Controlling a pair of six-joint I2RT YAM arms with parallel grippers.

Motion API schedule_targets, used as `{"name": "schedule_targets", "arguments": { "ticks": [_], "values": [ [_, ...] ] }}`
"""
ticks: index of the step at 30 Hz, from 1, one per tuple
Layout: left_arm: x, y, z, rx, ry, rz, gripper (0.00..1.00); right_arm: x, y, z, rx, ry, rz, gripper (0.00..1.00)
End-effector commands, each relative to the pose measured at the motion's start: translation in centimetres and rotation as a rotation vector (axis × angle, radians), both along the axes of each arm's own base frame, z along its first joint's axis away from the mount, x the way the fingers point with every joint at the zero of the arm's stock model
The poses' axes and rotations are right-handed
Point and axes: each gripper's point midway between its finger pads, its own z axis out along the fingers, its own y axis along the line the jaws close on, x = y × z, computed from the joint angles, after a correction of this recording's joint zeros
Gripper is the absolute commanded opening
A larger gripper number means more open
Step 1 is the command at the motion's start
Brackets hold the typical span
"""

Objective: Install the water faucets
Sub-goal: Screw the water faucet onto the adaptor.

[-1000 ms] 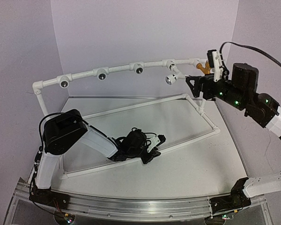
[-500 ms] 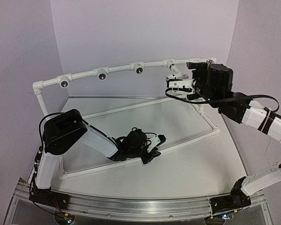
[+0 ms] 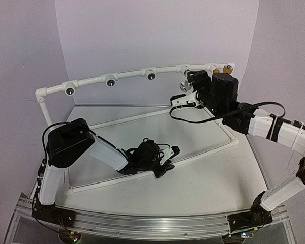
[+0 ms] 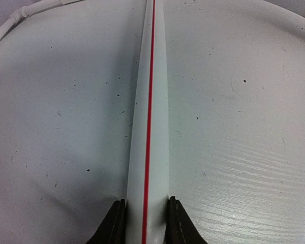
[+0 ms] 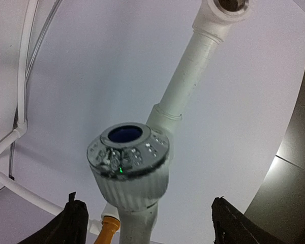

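The left hand (image 4: pixel 146 223) pinches a red-striped pipe (image 4: pixel 148 127) lying on the worktop (image 4: pixel 66 127) near its centre. The right hand (image 5: pixel 147 213) is up at about 1 o'clock, its fingers (image 5: pixel 73 223) spread either side of the white faucet (image 5: pixel 129 168) with a gap on both sides. That faucet hangs from the top rail of the pipe frame (image 3: pixel 91 81). The yellow-orange faucet (image 3: pixel 226 68) sits at the rail's 2 o'clock end.

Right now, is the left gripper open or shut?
Shut on the pipe: the left gripper has both fingers pressed against the red-striped pipe's sides in the wrist view.
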Motion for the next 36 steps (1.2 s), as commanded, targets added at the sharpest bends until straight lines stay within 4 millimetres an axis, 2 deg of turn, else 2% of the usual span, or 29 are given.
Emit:
{"name": "schedule_targets", "arguments": {
  "ticks": [1, 7, 17, 19, 24, 30, 36],
  "values": [
    [-7.5, 10.1, -14.9, 0.501, 0.343, 0.02, 0.0, 0.4, 1.1, 2.5, 0.04, -0.114, 0.02, 0.75],
    [-7.6, 10.2, -14.9, 0.502, 0.344, 0.02, 0.0, 0.7, 1.8, 2.2, 0.07, -0.161, 0.031, 0.61],
    [-7.6, 10.3, -14.8, 0.501, 0.346, 0.022, 0.0, 1.7, 2.5, 0.5, 0.063, -0.135, 0.023, 0.52],
    [-7.6, 10.4, -14.9, 0.503, 0.347, 0.022, 0.0, 1.9, 2.7, 0.4, 0.067, -0.132, 0.026, 0.45],
    [-7.6, 10.4, -14.9, 0.503, 0.346, 0.024, 0.0, 2.2, 2.8, 0.1, 0.094, -0.122, 0.016, 0.15],
    [-7.7, 10.4, -14.9, 0.505, 0.346, 0.024, 0.0, 2.2, 2.6, 1.4, 0.176, -0.126, 0.025, 0.0],
    [-7.6, 10.4, -14.9, 0.505, 0.345, 0.025, 0.0, 2.4, 2.1, 3.3, 0.235, -0.09, 0.057, 0.0]
  ]
}}
